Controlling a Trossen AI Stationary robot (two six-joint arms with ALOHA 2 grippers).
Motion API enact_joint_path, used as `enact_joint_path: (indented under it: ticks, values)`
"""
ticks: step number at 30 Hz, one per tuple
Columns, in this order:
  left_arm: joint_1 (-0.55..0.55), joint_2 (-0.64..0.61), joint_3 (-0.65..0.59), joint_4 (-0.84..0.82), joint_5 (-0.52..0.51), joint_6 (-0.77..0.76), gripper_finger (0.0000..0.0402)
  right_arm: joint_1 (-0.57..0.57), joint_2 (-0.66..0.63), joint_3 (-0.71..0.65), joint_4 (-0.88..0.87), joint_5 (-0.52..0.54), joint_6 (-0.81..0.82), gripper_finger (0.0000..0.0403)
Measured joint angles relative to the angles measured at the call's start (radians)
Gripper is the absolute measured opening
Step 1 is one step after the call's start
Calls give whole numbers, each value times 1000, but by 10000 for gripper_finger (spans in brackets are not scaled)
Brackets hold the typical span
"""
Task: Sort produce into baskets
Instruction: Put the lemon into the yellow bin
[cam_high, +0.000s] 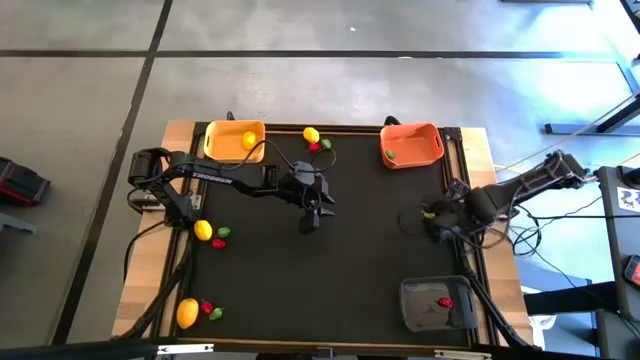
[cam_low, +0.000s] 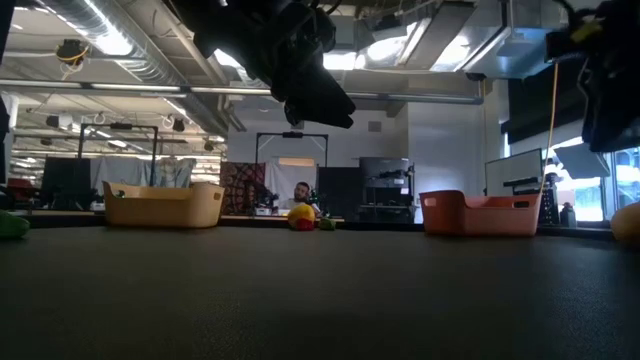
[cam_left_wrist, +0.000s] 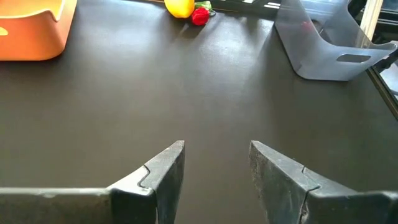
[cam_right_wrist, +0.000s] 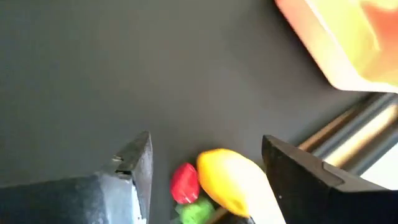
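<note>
Two pincers were open: left pincer (cam_high: 312, 212) mid-surface, right pincer (cam_right_wrist: 208, 165) above a lemon (cam_right_wrist: 227, 180); arm lettering unreadable.

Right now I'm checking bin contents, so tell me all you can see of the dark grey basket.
The dark grey basket is a small rectangular bin of translucent-looking smoky plastic, with a slot handle in its end wall and flared sides. It sits upright on the black mat at the table's near right corner. One red piece lies inside it; nothing else shows within. No gripper touches it.
</note>
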Motion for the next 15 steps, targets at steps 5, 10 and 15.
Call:
enact_joint_path:
  ticks: [5, 10, 15]
  values:
    - [0, 0, 0, 0, 0, 0, 175, -142, 0, 0, -22, -94, -186, 232]
    - [0, 0, 0, 0, 0, 3, 175, -236, 0, 0, -24, -148, -369, 231]
    - [0, 0, 0, 0, 0, 5, 175, -302, 0, -17, -25, -203, -443, 237]
